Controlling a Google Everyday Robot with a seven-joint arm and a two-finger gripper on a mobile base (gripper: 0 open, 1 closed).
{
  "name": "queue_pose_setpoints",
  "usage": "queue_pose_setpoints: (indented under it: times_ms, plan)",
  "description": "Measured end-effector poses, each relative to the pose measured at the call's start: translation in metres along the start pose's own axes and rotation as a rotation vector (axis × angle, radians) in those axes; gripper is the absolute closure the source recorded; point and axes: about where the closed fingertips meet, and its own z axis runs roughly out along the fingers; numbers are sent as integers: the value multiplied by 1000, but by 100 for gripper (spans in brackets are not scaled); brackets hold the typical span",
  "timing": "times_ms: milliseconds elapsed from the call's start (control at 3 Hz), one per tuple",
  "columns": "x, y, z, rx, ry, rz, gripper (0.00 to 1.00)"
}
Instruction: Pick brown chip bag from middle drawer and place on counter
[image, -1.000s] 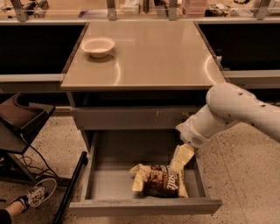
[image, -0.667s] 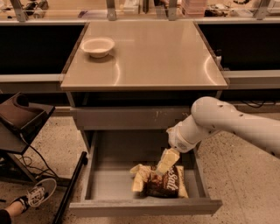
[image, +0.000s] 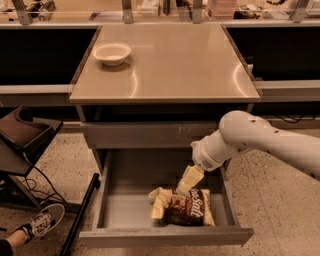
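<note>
Brown chip bag (image: 184, 209) lies flat in the pulled-out middle drawer (image: 125, 205), at about 5 o'clock on its floor, not yet lifted. Gripper (image: 188, 181) slants down from 1 o'clock with its tip at the bag's top edge, probably lining up a grasp; it is not gripping; fingers open or closed, cannot tell. Counter (image: 185, 65) is above, with a bowl (image: 111, 52) at its 10 o'clock, so place away from there.

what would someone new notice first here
The big white arm on the right, its gripper low in the open middle drawer, just above the brown chip bag near the drawer's front. Then the glossy tan counter above, with a pale bowl at its back left.
</note>
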Motion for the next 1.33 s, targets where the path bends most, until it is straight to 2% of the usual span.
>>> queue_pose_setpoints:
  times_ms: [333,667,1000,1333]
  plan:
    - [9,0,34,-34,-43,37,0]
    - [19,-2,91,-78,-165,103,0]
    - [30,1,135,-91,-267,151,0]
    - [33,6,143,-108,-262,156,0]
